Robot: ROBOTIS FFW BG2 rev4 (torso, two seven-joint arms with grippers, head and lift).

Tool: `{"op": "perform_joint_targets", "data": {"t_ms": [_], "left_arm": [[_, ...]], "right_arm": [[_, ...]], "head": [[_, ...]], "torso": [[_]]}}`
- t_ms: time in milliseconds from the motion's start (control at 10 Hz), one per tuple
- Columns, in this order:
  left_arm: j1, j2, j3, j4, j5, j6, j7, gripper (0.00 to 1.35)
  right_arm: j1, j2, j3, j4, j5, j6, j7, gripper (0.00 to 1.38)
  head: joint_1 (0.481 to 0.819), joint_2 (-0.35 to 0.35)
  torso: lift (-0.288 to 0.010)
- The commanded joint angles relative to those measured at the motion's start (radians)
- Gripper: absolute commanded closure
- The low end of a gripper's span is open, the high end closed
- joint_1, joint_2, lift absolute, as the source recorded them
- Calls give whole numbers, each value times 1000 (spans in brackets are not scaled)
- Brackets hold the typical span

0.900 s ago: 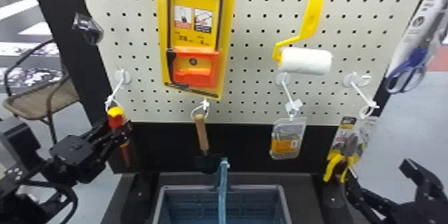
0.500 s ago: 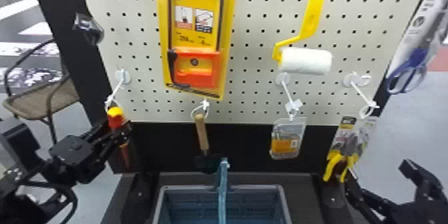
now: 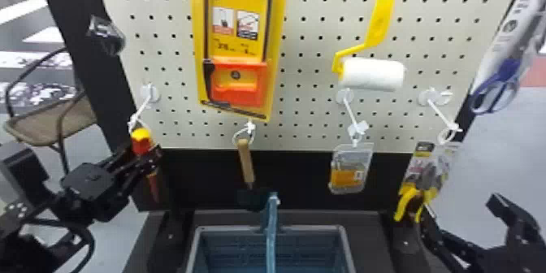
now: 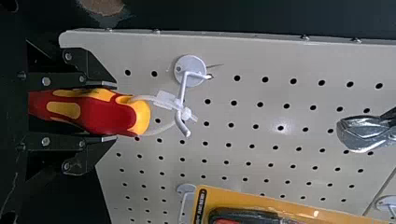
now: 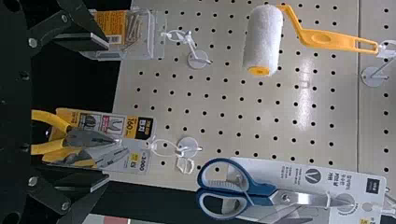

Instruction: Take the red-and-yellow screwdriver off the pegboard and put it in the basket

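Note:
My left gripper is at the pegboard's lower left corner, its fingers against both sides of the red-and-yellow screwdriver. In the left wrist view, the left gripper is shut on the handle of the screwdriver. A white tie still joins the handle's yellow end to the hook on the pegboard. The shaft points down below the fingers. The basket stands low in the middle. My right gripper is parked at the lower right; in the right wrist view, the right gripper stands open.
A wood-handled tool hangs above the basket, right of the screwdriver. A saw pack, paint roller, small clear pack, yellow-handled pliers and blue scissors also hang. A blue strip crosses the basket.
The left gripper's fingers have stayed shut on the screwdriver's handle, while its arm has stayed nearly in place. The right arm has kept still.

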Motion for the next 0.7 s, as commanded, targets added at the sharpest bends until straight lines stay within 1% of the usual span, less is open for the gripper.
{"op": "perform_joint_targets", "data": {"t_ms": [0, 300, 500, 600], "left_arm": [[3, 1, -1, -4, 1, -10, 0, 1197], [28, 4, 7, -58, 0, 1, 0, 1197], [71, -3, 33, -119, -3, 8, 0, 1197], [101, -16, 53, -148, -3, 10, 0, 1197]], "right_arm": [[0, -1, 0, 1, -1, 0, 1, 280], [0, -4, 0, -2, -2, 0, 1, 280], [0, -5, 0, -2, -2, 0, 1, 280], [2, -5, 0, -2, -2, 0, 2, 280]], "head": [[549, 0], [549, 0], [549, 0], [549, 0]], "torso": [[-100], [-100], [-100], [-100]]}}
